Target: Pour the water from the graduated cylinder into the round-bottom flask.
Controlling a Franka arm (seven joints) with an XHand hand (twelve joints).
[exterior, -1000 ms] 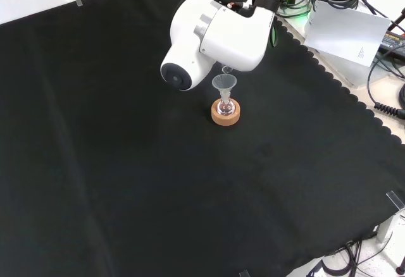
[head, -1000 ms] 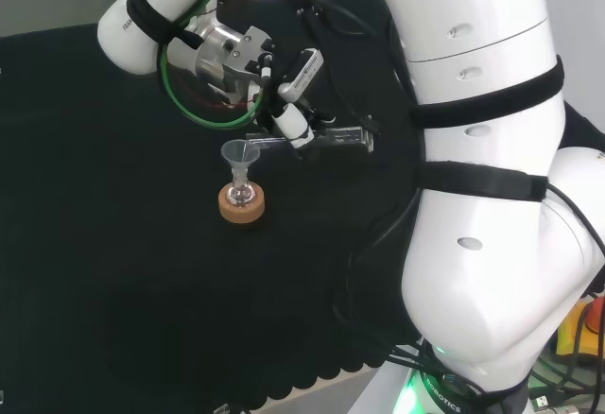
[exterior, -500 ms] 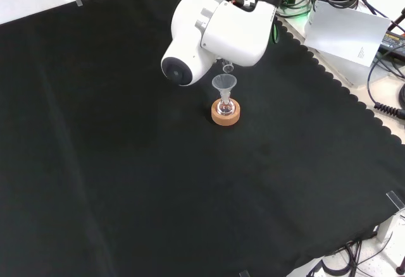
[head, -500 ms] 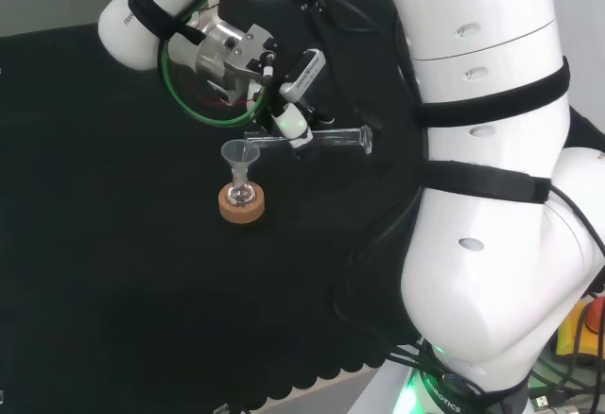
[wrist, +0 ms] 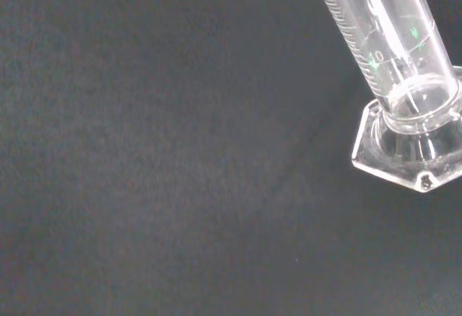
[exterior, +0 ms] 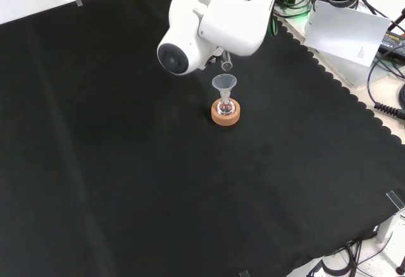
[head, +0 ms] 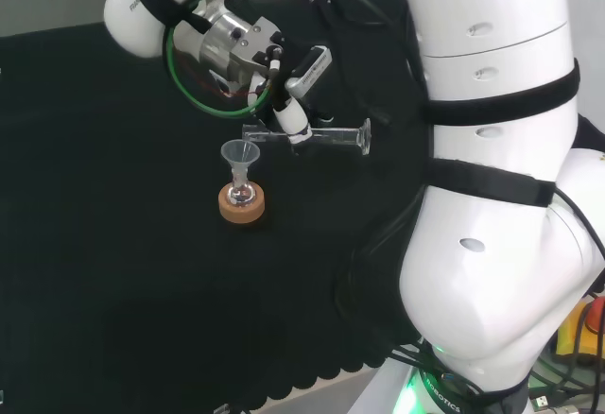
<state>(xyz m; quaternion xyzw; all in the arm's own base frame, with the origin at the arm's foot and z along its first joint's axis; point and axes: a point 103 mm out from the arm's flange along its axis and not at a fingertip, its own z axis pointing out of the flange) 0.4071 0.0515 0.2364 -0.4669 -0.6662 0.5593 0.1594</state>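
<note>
- Black and white fingers of the hand (head: pixel 288 116) are curled round the graduated cylinder (head: pixel 307 136), gripping it near its middle, as I see it in the head view
- Clear glass, the cylinder lies about level in the air, its mouth towards the funnel (head: pixel 240 154) and its hexagonal foot (head: pixel 364 137) pointing to the right in the head view
- From the wrist camera I see the cylinder's marked tube and its foot (wrist: pixel 411 150) close up over the black cloth (wrist: pixel 180 186); I cannot tell whether any water is in it
- Just below and left of the cylinder's mouth in the head view, the funnel sits in the neck of the round-bottom flask (head: pixel 242 192)
- Under the flask is a cork ring (head: pixel 241 206) resting on the cloth
- On my front view the arm's big white link (exterior: pixel 209 21) hangs above the funnel and flask
</note>
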